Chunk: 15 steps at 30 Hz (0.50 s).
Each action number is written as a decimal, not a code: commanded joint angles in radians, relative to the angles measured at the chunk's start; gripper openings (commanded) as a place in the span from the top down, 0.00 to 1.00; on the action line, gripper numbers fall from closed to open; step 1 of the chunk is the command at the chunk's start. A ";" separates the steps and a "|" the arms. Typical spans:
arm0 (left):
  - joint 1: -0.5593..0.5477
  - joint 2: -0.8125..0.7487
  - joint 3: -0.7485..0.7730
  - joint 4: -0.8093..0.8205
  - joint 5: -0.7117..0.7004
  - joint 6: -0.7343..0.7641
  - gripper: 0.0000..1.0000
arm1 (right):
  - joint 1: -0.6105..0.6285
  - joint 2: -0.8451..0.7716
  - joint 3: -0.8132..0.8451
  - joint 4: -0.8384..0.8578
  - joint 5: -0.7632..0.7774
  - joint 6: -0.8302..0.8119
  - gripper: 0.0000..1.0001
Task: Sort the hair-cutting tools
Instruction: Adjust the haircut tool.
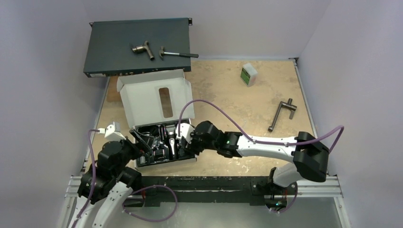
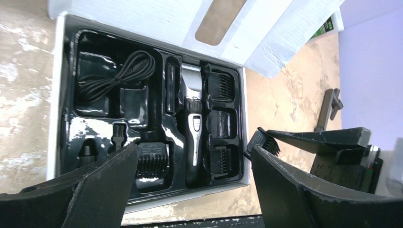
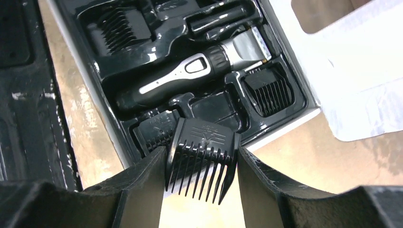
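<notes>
An open white box [image 1: 152,97] holds a black tray [image 2: 71,109] of hair-cutting tools. The black-and-silver clipper [image 2: 192,118] [image 3: 190,71] lies in the tray's middle slot. Comb attachments sit in the slots beside it [image 2: 219,85] [image 2: 221,159] [image 2: 152,161]. My right gripper [image 3: 200,151] [image 1: 183,137] is shut on one black comb attachment [image 3: 202,152] [image 2: 263,141], teeth towards the camera, over the tray's right side. My left gripper [image 2: 195,152] [image 1: 135,145] hovers open over the tray's left side, holding nothing.
A coiled black cable [image 2: 114,78] fills the tray's left pocket. At the back left, a dark metal case [image 1: 109,47] carries a pipe fitting [image 1: 143,49] and a hammer [image 1: 178,54]. A T-shaped handle [image 1: 281,114] and a white-green bottle [image 1: 248,74] lie to the right.
</notes>
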 commanded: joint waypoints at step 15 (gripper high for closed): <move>0.004 0.183 -0.236 0.699 0.634 -0.152 0.14 | 0.055 -0.335 -0.109 0.144 -0.200 -0.152 0.77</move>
